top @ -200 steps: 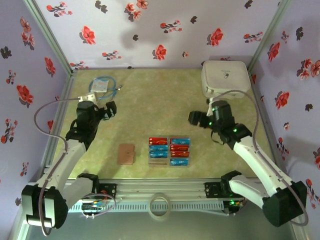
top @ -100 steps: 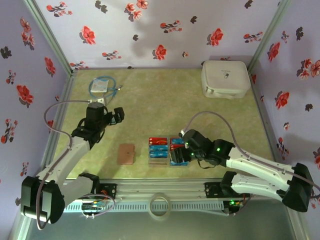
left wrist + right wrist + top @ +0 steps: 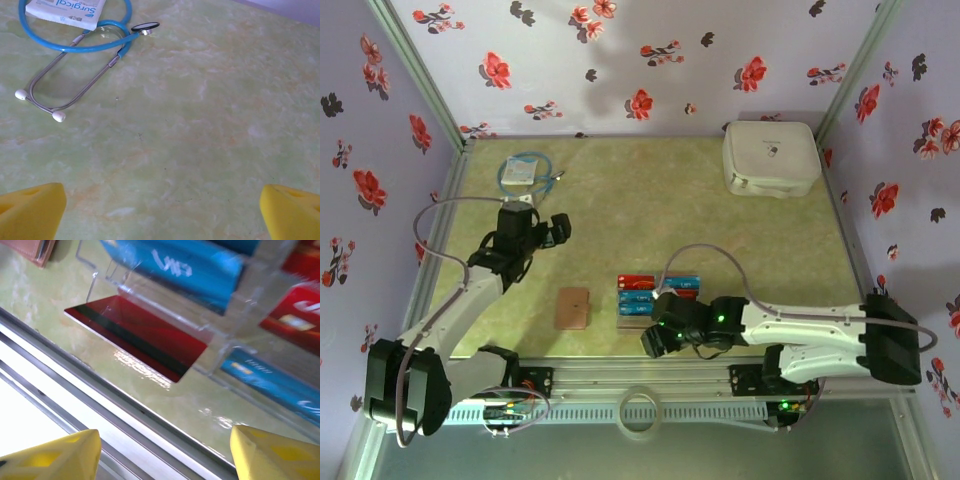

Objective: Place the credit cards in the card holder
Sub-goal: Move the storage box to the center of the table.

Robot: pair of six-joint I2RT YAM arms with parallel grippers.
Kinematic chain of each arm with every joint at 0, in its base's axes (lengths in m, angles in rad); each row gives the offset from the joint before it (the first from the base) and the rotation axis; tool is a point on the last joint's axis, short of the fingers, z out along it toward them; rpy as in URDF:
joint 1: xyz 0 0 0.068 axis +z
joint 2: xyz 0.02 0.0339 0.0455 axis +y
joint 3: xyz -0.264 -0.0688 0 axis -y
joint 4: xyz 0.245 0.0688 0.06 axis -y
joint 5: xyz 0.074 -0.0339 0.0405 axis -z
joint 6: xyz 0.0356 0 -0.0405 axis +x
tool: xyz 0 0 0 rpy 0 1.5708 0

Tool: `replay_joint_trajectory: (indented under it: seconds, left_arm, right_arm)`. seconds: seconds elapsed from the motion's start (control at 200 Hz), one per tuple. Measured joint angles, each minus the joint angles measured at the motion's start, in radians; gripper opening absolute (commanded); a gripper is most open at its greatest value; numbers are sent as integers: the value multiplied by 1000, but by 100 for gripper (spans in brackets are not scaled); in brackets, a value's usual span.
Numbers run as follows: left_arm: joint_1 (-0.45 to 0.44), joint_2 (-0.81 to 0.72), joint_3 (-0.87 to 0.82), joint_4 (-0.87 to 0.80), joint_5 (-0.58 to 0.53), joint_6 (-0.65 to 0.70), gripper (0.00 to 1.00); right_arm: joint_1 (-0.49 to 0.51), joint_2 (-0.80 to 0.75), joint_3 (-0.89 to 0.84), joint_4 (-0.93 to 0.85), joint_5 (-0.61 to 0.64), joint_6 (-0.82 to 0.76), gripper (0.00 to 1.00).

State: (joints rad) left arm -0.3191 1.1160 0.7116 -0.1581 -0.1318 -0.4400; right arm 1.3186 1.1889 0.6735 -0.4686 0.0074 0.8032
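Note:
Red and blue credit cards lie in a clear plastic tray near the table's front edge. The right wrist view shows a red card with a black stripe in the nearest slot and a blue card behind it. The tan card holder lies shut to the tray's left, its corner just in sight. My right gripper hangs low in front of the tray, over the front rail, open with nothing between its yellow fingertips. My left gripper is wide open above bare table, left of centre.
A blue-tubed stethoscope and its packet lie at the back left. A white zip case sits at the back right. A metal rail runs along the front edge right under my right gripper. Flowered walls close in three sides.
My right arm has swung from the back right down to the front edge beside the card tray, its jaws narrowing a little. My left gripper has shifted slightly to the right.

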Motion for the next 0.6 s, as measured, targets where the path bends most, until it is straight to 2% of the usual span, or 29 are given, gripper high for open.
replay_joint_trajectory:
  seconds: [0.18, 0.6]
  left_arm:
    - [-5, 13, 8, 2, -1, 0, 100]
    - [-11, 34, 26, 6, -7, 0, 100]
  right_arm:
    - [50, 68, 0, 62, 5, 39, 69]
    - [52, 176, 2, 141, 68, 47, 71]
